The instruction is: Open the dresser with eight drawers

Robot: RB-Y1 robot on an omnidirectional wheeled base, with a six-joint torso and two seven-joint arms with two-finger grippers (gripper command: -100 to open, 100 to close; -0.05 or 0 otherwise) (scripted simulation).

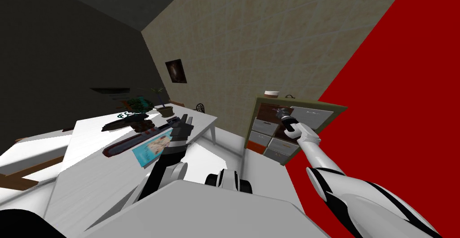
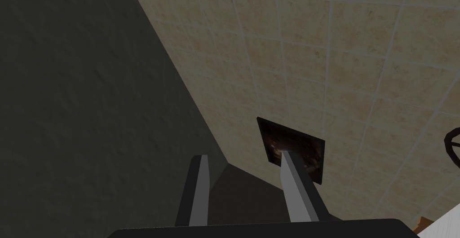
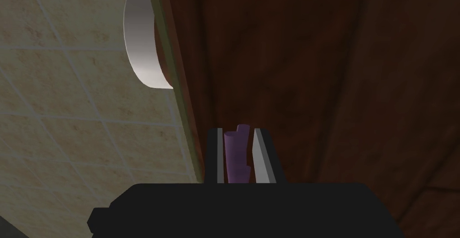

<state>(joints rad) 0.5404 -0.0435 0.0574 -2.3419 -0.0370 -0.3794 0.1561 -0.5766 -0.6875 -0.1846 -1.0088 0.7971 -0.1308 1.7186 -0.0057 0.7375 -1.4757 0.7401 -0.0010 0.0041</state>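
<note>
Facing the dresser [image 1: 314, 103] at my right against the tiled wall [image 1: 269, 33], I judge the grasp made: my right gripper [image 3: 237, 132] pinches narrow on a purple handle [image 3: 236, 156], probably a drawer's. Next calls for a straight pull. My left gripper [image 2: 242, 156] hangs with fingers wide.

Dresser [image 1: 269, 99]: olive frame, grey drawers [image 1: 263, 126], one orange; handle [image 3: 236, 154] purple; inner panel [image 3: 292, 69] perhaps red-brown woodgrain.

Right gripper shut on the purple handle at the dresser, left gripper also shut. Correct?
No: the left gripper is open, fingers apart, as the left wrist view shows. The right gripper is shut on the purple handle at the dresser.
</note>
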